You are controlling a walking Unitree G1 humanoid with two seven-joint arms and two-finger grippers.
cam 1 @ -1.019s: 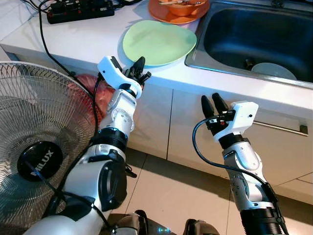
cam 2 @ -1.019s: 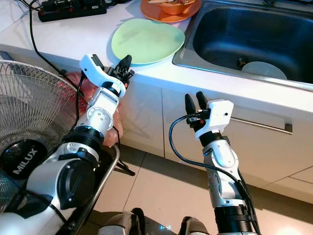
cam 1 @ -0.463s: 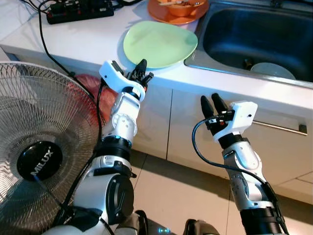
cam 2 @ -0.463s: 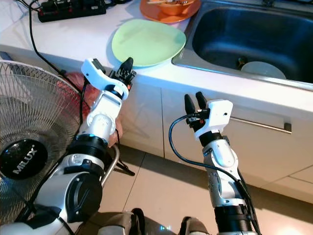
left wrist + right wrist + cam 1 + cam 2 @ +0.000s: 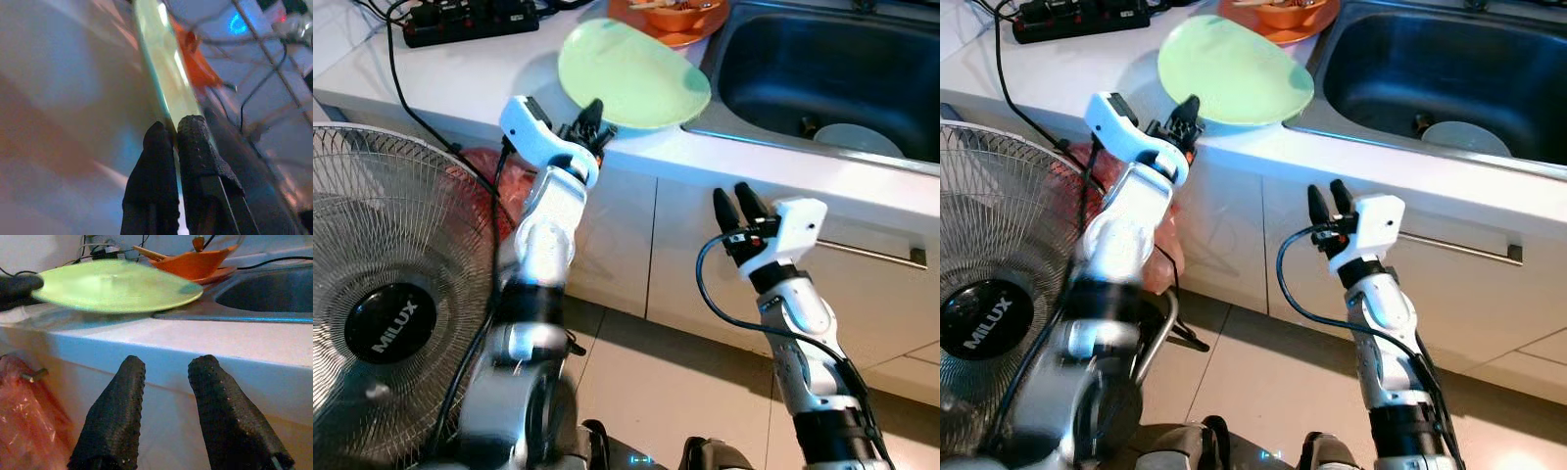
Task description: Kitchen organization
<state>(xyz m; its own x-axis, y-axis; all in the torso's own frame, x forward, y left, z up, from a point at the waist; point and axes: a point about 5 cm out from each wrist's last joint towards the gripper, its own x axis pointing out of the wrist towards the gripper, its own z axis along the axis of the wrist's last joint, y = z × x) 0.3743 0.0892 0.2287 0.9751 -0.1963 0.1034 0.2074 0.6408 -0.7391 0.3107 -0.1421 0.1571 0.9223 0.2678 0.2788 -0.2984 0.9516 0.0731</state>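
Observation:
A pale green plate hangs tilted just above the white counter, its far edge raised. My left gripper is shut on the plate's near rim; the left wrist view shows the rim pinched between both fingers. My right gripper is open and empty in front of the cabinet door, below the counter edge. Its wrist view looks up at the lifted plate.
An orange plate with a bowl sits behind the green plate. The steel sink holds a pale dish. A black power strip lies at the counter's back left. A standing fan is close on my left.
My left gripper has lifted the green plate off the counter; it now tilts with its far edge up. The right arm has stayed put.

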